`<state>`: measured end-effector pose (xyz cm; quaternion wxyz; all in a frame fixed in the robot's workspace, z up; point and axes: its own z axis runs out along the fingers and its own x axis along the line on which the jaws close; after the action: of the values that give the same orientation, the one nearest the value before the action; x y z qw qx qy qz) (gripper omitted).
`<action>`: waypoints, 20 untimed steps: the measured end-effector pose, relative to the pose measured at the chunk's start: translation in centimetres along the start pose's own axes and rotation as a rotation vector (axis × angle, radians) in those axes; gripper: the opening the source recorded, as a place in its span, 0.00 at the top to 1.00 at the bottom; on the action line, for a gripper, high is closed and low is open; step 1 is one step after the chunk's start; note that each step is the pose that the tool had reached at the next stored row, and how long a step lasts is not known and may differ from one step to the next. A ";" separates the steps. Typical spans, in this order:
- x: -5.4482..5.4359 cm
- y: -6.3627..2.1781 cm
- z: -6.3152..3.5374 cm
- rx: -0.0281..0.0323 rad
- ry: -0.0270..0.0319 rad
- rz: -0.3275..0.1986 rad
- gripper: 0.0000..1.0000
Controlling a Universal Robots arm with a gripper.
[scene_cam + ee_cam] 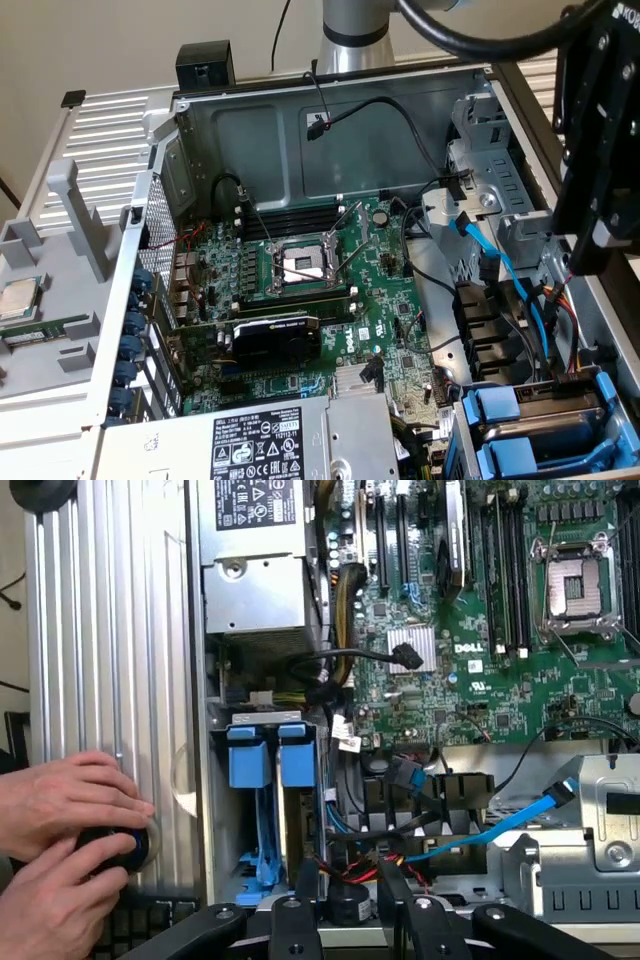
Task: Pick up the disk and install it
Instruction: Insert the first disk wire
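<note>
exterior view has the silver metal disk [497, 405] in its bright blue plastic carrier at five o'clock, slotted beside a second blue carrier [512, 458] and seemingly installed already, while the black gripper [352, 925] hangs above, jaws apart and empty.

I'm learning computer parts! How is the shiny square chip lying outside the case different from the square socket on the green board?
The chip lies outside the case on the grey panel, at the exterior view's left; the socket sits on the green board inside. The chip has a plain, solid silver top; the socket is a metal frame with an open middle. Both are square and silvery.
</note>
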<state>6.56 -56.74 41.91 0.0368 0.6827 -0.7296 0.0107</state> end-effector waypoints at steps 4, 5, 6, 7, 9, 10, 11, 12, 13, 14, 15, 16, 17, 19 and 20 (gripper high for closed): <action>-0.8 0.18 -0.06 0.0000 0.0002 0.000 0.63; -1.0 0.23 -0.07 0.0001 0.0006 0.000 0.63; -1.2 0.30 -0.08 0.0001 0.0016 0.000 0.63; -1.4 0.38 -0.09 0.0002 0.0027 0.000 0.63; -1.7 0.50 -0.09 -0.0007 0.0061 0.000 0.63; -1.9 0.51 -0.08 -0.0029 0.0088 0.000 0.63; -2.1 0.54 -0.08 -0.0055 0.0124 0.000 0.63; -2.2 0.57 -0.07 -0.0085 0.0163 0.000 0.63; -2.4 0.60 -0.05 -0.0114 0.0198 0.000 0.63; -2.5 0.61 -0.03 -0.0145 0.0230 0.000 0.63; -2.6 0.62 0.02 -0.0199 0.0252 0.000 0.63; -2.6 0.63 0.08 -0.0263 0.0273 0.000 0.63; -2.7 0.63 0.12 -0.0333 0.0301 0.000 0.63; -3.0 0.64 0.19 -0.0466 0.0372 -0.001 0.63; -3.2 0.66 0.20 -0.0526 0.0417 -0.001 0.63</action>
<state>6.11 -53.53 41.51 0.0700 0.6815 -0.7285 0.0057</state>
